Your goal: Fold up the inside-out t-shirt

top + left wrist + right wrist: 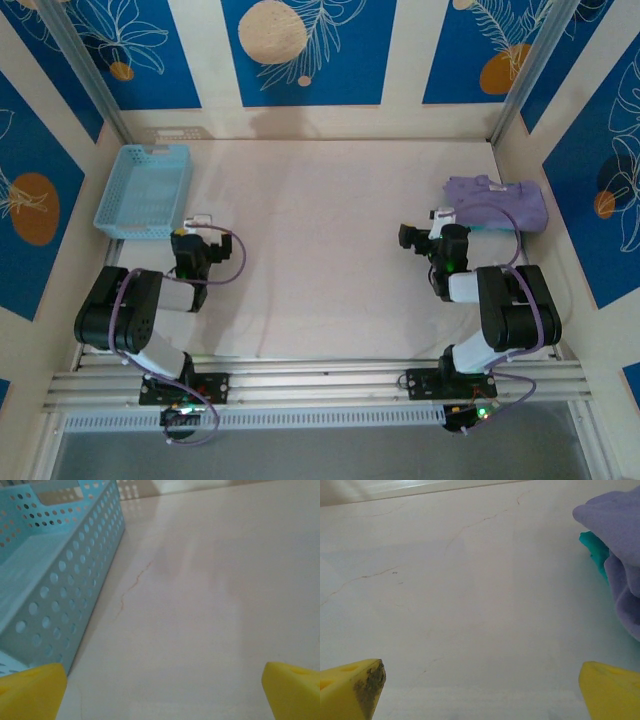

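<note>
Right gripper point(481, 692) hovers low over the bare tabletop point(320, 230), its yellow fingers spread wide with nothing between them. The inside-out t-shirt point(497, 200) lies just beyond it and to its right, folded into a roughly rectangular bundle near the tabletop's right edge, a teal shirt point(594, 550) peeking from beneath. The bundle's long axis runs left to right, parallel to the far edge; collar and hem cannot be made out. Left gripper point(162, 692), equally spread and empty, sits beside the blue basket point(145, 190) at the left edge.
</note>
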### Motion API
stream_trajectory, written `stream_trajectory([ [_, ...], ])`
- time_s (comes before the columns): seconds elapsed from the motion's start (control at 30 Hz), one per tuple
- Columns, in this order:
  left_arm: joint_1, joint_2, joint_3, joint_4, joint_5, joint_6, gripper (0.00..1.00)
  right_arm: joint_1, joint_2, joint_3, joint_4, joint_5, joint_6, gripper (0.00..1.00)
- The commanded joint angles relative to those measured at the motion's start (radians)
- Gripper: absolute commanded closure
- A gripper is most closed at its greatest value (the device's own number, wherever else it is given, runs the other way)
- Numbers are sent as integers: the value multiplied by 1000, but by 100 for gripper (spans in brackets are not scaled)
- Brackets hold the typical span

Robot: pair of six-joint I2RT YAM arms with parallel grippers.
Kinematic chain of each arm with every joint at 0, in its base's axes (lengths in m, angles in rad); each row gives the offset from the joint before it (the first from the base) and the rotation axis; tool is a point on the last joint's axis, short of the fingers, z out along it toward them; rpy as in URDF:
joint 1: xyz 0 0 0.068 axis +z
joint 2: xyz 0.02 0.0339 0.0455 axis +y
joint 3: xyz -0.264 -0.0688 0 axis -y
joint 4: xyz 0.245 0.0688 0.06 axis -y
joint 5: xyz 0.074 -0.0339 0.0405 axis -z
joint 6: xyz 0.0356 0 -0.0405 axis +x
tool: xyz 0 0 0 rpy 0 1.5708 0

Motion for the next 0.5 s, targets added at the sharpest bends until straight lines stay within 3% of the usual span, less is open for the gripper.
stream_trajectory([
  [0.0, 14, -6, 12, 22, 7, -3, 0, 5, 0, 19, 32, 14, -22, 1],
  [0.47, 12, -5, 15, 23, 8, -2, 0, 6, 1, 21, 30, 13, -22, 1],
])
